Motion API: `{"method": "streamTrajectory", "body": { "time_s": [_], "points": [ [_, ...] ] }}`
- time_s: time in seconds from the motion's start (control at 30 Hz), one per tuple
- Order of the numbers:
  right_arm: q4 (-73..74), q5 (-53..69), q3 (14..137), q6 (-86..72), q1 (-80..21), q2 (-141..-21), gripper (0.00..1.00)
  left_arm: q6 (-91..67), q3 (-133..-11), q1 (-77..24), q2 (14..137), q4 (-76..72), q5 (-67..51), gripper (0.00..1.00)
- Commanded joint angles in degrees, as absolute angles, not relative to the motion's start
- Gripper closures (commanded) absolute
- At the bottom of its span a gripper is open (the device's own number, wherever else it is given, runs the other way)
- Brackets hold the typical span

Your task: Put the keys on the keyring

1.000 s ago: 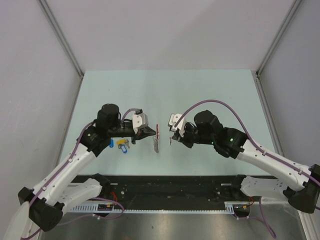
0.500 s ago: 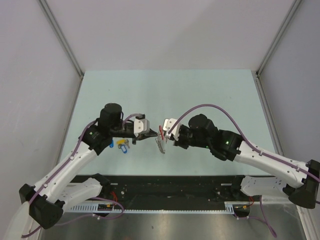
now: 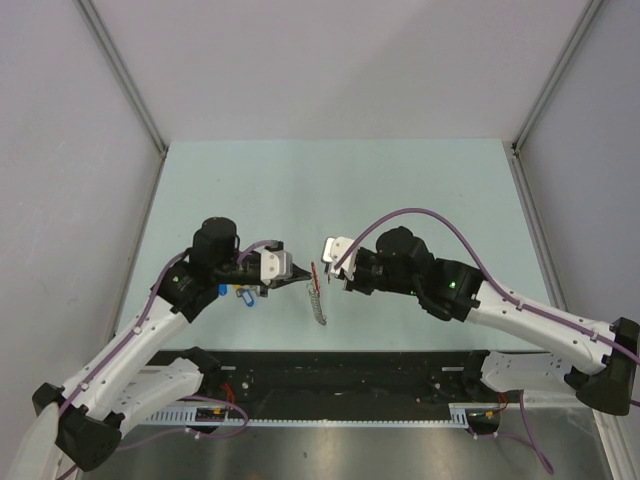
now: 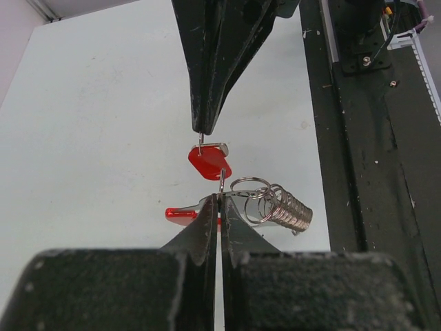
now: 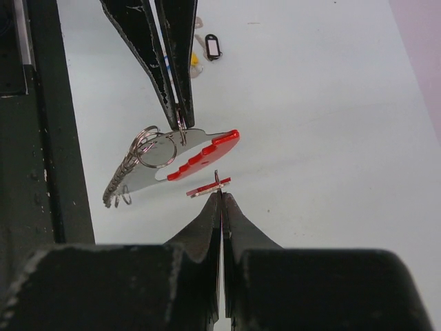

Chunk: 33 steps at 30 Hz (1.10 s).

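Red key [image 5: 209, 187] beside keyring [image 5: 172, 165], table [image 3: 400, 180] edges far

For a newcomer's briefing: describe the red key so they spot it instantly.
Over the pale green table, the left gripper and right gripper meet. The right one pinches the red key, beside the keyring the left holds. It is red-headed; the other keys lie loose.

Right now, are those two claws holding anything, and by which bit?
Both. The left gripper pinches the keyring by one thin metal ring; the right gripper pinches a red key by its small wire loop.
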<state>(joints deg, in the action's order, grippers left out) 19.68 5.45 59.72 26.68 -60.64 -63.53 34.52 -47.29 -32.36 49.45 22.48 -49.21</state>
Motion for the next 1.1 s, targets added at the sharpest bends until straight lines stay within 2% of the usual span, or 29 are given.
{"method": "streamTrajectory", "body": {
  "time_s": [0.0, 1.07],
  "points": [
    [17.6, 6.0, 62.1, 27.1, -61.7, -62.9, 1.00, 36.1, -47.1, -32.6, 49.1, 20.3, -53.3, 1.00],
    [16.4, 2.9, 62.1, 27.2, -65.0, -64.6, 1.00, 35.7, -46.1, -32.6, 48.3, 19.2, -52.8, 1.00]
  ]
}}
